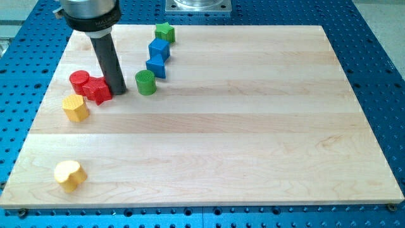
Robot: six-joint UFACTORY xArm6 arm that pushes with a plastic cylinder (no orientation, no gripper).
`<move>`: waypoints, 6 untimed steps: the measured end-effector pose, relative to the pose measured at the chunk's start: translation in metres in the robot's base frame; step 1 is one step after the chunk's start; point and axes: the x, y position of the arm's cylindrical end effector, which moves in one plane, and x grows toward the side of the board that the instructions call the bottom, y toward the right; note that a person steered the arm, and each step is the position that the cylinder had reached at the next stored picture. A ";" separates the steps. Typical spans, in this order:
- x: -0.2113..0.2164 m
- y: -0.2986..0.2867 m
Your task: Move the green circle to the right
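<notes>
1. Counter (253, 126): one light wooden board. It fills most of the view and lies on a blue perforated base (380, 38).
2. Rod: one dark straight rod (109, 57). It descends from a black and silver mount at the view's top left. There is no gripper on this arm, so nothing is clenched or grasped.
3. My tip (118, 92): it rests on the counter just to the view's left of the green circle, with a narrow gap between them. It stands immediately to the view's right of the red star-shaped block; whether the two touch cannot be told.
4. Block count: eight in total, all in the left half of the counter.
5. Green blocks, two: the green circle (145, 82), an upright cylinder sitting below the lower blue block; and a green star-like block (164, 31) near the view's top edge of the counter.
6. Blue blocks, two: a blue cube (159, 49) and, just below it, a second blue block (155, 66) of angular shape. They appear to touch.
7. Red blocks, two: a red cylinder (80, 80) and a red star-shaped block (98, 90), pressed together.
8. Yellow blocks, two: a yellow hexagon-like block (74, 108) just below the red pair, and a yellow heart-shaped block (69, 175) well apart near the view's bottom left.
</notes>
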 end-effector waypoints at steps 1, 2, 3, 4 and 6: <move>0.002 0.017; 0.002 0.042; 0.005 0.047; 0.069 0.018; 0.121 -0.021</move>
